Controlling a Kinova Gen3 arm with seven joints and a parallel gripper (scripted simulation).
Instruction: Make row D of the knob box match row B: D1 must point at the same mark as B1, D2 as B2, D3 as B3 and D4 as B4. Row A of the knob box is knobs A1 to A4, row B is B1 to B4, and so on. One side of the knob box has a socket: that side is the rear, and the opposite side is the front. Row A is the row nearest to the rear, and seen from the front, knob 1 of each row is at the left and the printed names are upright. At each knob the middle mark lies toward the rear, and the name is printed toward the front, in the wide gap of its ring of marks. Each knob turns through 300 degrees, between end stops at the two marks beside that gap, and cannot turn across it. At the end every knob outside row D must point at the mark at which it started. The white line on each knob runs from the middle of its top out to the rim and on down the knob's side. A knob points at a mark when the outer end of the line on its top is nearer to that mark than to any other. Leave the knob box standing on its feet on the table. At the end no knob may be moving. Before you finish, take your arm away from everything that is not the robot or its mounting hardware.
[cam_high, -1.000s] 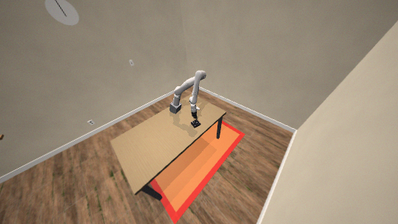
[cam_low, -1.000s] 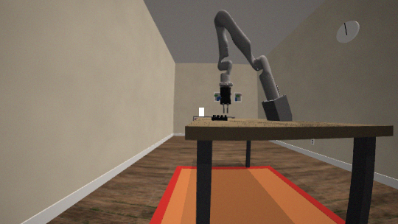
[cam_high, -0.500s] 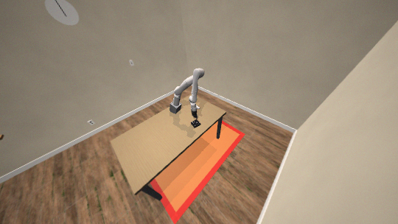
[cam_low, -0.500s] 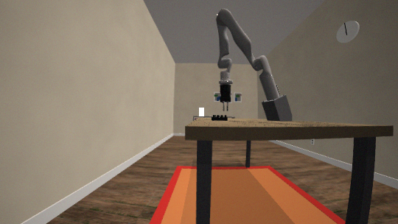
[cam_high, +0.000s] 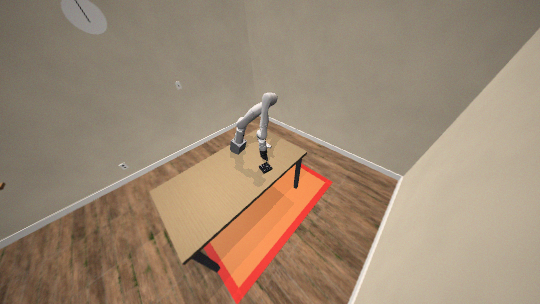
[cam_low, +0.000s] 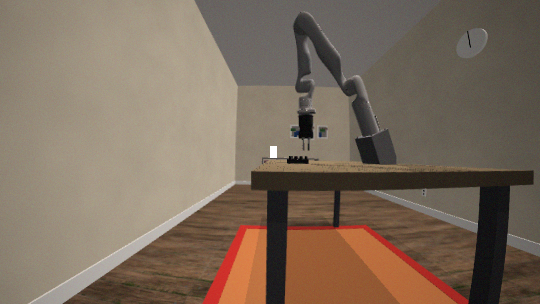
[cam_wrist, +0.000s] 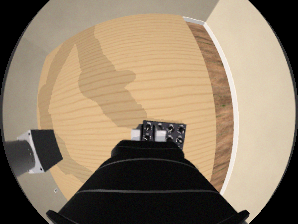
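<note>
The 2 jaws (cam_high: 266, 159) (cam_low: 306, 147) are hanging above the knob box (cam_high: 265, 168) (cam_low: 298, 160) (cam_wrist: 178, 131) on the surface (cam_high: 200, 195) (cam_low: 390, 179) (cam_wrist: 165, 65) — partly spread, pinching nothing — probably because 1 narrow knob needs straddling without its neighbours being nudged.

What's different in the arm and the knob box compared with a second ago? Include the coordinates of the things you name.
The arm (cam_high: 264, 120) (cam_low: 304, 57) (cam_wrist: 14, 156) has lifted slightly, carrying the jaws a little higher above the knob box (cam_high: 265, 168) (cam_low: 298, 160) (cam_wrist: 175, 131). Nothing was taken hold of or let go; the jaws stand apart, empty. The box stayed put. Knob settings are too small to compare.
</note>
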